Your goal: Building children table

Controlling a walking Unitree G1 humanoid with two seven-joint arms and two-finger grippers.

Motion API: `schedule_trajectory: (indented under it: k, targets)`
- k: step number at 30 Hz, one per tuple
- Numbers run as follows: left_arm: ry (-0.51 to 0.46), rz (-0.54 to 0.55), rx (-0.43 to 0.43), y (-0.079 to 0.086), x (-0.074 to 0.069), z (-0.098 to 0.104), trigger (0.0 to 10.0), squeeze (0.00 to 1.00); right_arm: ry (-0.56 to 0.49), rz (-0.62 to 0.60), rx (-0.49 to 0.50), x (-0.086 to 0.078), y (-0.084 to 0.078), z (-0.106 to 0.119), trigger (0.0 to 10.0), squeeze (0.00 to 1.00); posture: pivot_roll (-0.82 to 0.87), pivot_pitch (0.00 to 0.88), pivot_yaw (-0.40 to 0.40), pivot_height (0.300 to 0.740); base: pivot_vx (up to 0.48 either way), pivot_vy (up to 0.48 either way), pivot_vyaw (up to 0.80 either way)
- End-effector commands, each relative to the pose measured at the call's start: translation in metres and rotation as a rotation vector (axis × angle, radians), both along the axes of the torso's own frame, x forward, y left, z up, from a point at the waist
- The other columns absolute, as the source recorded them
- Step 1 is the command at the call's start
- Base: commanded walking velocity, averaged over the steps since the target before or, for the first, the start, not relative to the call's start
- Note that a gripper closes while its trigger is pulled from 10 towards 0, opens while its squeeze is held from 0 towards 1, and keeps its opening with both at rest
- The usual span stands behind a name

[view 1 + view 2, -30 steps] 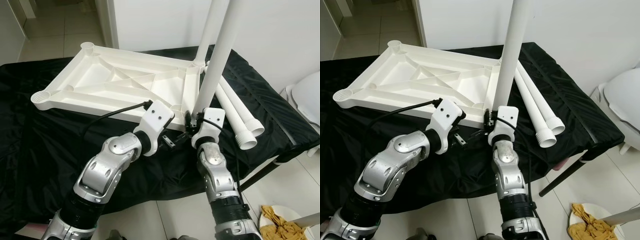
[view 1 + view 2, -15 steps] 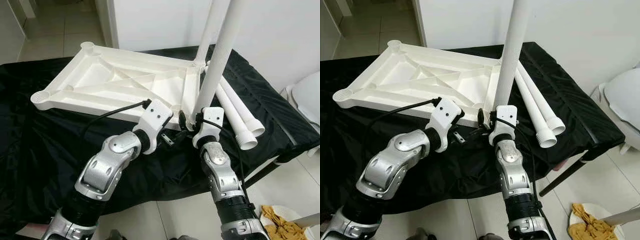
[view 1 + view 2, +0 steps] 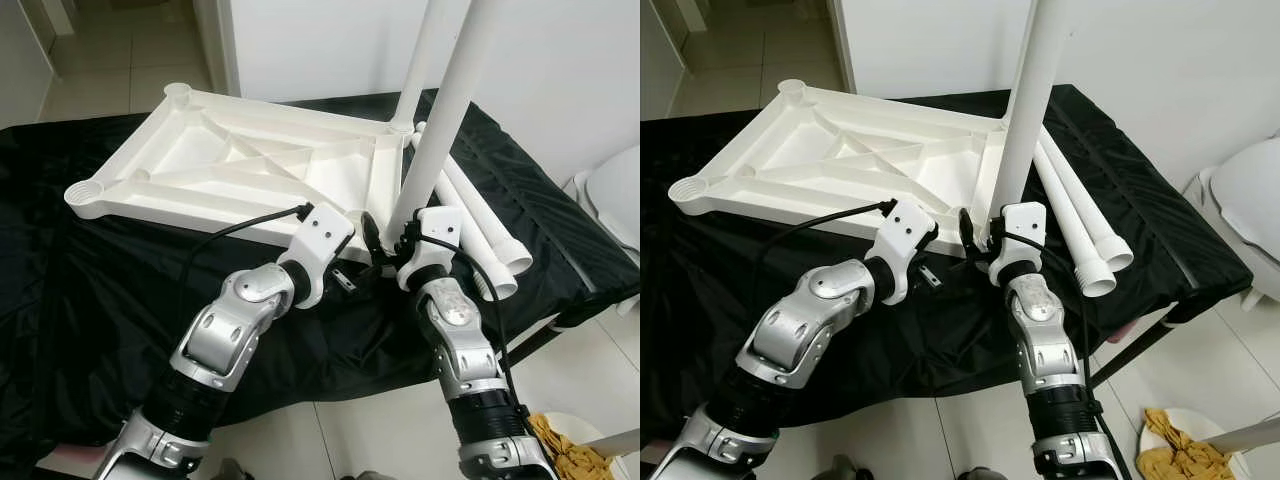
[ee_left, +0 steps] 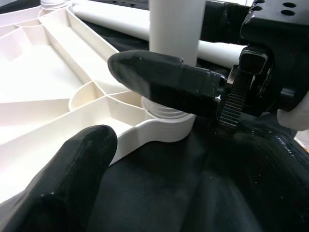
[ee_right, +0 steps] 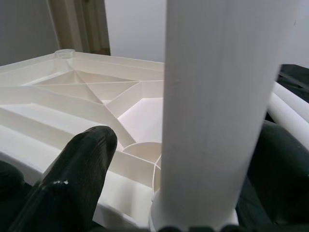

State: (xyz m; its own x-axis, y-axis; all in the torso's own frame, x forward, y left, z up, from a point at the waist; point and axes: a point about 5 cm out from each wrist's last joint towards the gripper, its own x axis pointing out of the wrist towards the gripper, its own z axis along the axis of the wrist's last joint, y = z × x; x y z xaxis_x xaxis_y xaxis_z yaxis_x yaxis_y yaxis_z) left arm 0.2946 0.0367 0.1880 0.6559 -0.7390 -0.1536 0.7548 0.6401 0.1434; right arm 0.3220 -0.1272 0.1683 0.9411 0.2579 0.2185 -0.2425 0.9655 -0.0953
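Two end effectors meet at one corner socket (image 4: 166, 118) of the inverted tabletop (image 3: 240, 165). Right end effector (image 3: 392, 238) stands open around the upright leg (image 3: 445, 110); left end effector (image 3: 352, 281) stands wide beside it.

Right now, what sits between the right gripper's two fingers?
The upright white table leg, standing in the tabletop's near corner socket; the right gripper straddles it in the right wrist view.

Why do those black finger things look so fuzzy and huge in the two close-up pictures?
Left wrist view: the near fingers sit too close, so they blur, while the table leg base stays fairly sharp. Right wrist view: finger soft, leg fairly sharp. Eye views: evenly lit, sharp.
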Motion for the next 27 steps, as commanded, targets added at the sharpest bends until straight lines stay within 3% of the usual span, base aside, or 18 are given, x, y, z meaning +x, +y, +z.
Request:
schedule_trajectory:
  k: [1, 6, 9, 15, 20, 26, 27]
  targets:
    - [-0.027, 0.05, 0.004, 0.003, 0.005, 0.004, 10.0, 0.0, 0.005, 0.034, 0.001, -0.003, 0.004, -0.002, 10.0, 0.0, -0.07, 0.04, -0.016, 0.74, 0.0, 0.0, 0.0]
    - [-0.031, 0.044, 0.0, 0.001, 0.006, 0.004, 10.0, 0.0, -0.01, 0.094, 0.002, 0.0, -0.003, 0.003, 10.0, 0.0, -0.07, 0.039, -0.015, 0.74, 0.0, 0.0, 0.0]
    - [-0.03, 0.034, -0.007, -0.001, 0.003, 0.004, 10.0, 0.0, 0.009, 0.158, -0.036, 0.01, -0.02, 0.005, 10.0, 0.0, -0.06, 0.033, -0.021, 0.74, 0.0, 0.0, 0.0]
    - [-0.023, 0.022, -0.013, -0.001, -0.005, 0.003, 10.0, 0.0, 0.029, 0.238, -0.067, 0.024, -0.033, 0.005, 10.0, 0.0, -0.04, 0.028, -0.031, 0.74, 0.0, 0.0, 0.0]
    - [-0.021, 0.022, -0.01, 0.0, -0.007, 0.002, 10.0, 0.0, 0.049, 0.268, -0.069, 0.028, -0.036, 0.005, 10.0, 0.0, -0.03, 0.029, -0.033, 0.74, 0.0, 0.0, 0.0]
    - [-0.023, 0.026, -0.007, 0.003, -0.009, 0.003, 10.0, 0.0, 0.1, 0.405, -0.079, 0.034, -0.04, 0.002, 10.0, 0.0, -0.02, 0.03, -0.036, 0.74, 0.0, 0.0, 0.0]
    - [-0.024, 0.027, -0.008, 0.003, -0.01, 0.003, 10.0, 0.0, 0.108, 0.424, -0.083, 0.035, -0.041, 0.002, 5.6, 0.0, -0.02, 0.03, -0.036, 0.74, 0.0, 0.0, 0.0]
